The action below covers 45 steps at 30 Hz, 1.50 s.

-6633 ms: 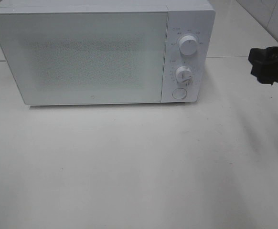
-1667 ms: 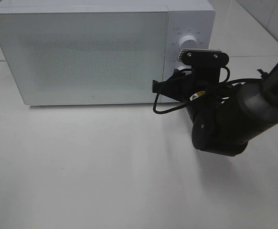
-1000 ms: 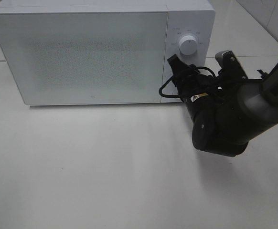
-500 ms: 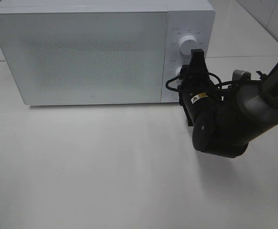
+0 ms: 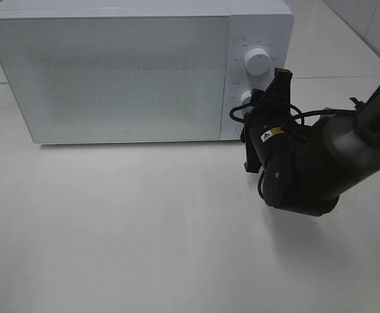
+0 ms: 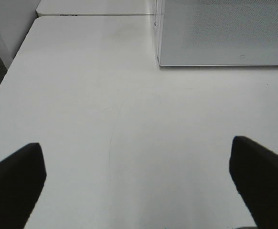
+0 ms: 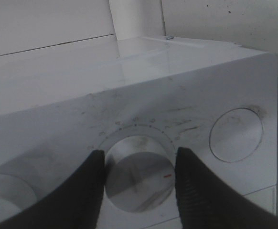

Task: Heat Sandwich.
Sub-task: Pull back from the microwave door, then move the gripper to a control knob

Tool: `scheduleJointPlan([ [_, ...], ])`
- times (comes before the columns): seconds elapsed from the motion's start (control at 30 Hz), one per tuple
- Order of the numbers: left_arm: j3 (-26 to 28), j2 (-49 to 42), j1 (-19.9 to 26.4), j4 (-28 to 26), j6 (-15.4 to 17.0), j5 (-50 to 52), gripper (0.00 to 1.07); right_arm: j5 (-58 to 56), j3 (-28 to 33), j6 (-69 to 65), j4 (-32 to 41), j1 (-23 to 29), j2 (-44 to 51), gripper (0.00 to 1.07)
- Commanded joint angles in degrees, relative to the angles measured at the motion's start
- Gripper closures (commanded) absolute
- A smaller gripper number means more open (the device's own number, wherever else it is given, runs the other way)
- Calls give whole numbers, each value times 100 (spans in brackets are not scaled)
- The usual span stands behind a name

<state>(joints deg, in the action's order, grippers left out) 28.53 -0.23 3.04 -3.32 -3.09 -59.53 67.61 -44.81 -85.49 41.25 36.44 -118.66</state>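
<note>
White tabletop [image 5: 144,228], pale tiled wall behind, and a white microwave [image 5: 111,78] at the twelve o'clock end. The sandwich is nowhere to be seen. The speckled door [image 5: 118,72] is shut and I can't see through it, so my guess is the sandwich is already inside, but I can't tell.

The control panel sits at three o'clock of that door, with the upper dial [image 5: 256,62] above and the lower dial [image 7: 138,174] at six o'clock of it. A round button [image 7: 235,135] comes next in the row. The right gripper [image 7: 139,167] is on the lower dial, its black fingers [image 7: 89,191] clenched on either side of the knob.

In the last second or two its wrist has rolled right round while staying on that knob, from lying flat to standing nearly on edge. To me that looks like the dial being wound up, so heating is probably being set now.

The left gripper [image 6: 136,162] hangs over bare tabletop near the door's corner. Its fingers are spread wide and hold nothing.
</note>
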Motion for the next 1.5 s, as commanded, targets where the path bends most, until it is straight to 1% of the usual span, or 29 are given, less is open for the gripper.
scheduleJointPlan([
  [0.03,-23,-155,6,17,34,52,6,435,-63,40,-367,11,46,91],
  [0.47,-23,-155,6,17,34,52,6,435,-63,149,-361,11,46,89],
  [0.63,-23,-155,6,17,34,52,6,435,-63,178,-355,11,46,85],
  [0.73,-23,-155,6,17,34,52,6,435,-63,201,-321,11,46,76],
  [0.77,-23,-155,6,17,34,52,6,435,-63,201,-304,11,46,70],
  [0.8,-23,-155,6,17,34,52,6,435,-63,201,-304,11,46,70],
  [0.9,-23,-155,6,17,34,52,6,441,-63,286,-241,11,46,62],
  [0.93,-23,-155,6,17,34,52,6,441,-63,332,-166,11,46,57],
  [0.97,-23,-155,6,17,34,52,6,441,-63,332,-166,11,46,57],
  [1.07,-23,-155,6,17,34,52,6,441,-57,344,-166,11,46,46],
  [1.1,-23,-155,6,17,34,52,6,441,-57,344,-166,11,46,39],
  [1.13,-23,-155,6,17,34,52,6,441,-57,344,-166,11,46,39],
  [1.23,-23,-155,6,17,34,52,6,413,-57,413,-166,11,46,31],
  [1.5,-23,-155,6,17,34,52,6,372,-57,619,-183,11,46,31],
])
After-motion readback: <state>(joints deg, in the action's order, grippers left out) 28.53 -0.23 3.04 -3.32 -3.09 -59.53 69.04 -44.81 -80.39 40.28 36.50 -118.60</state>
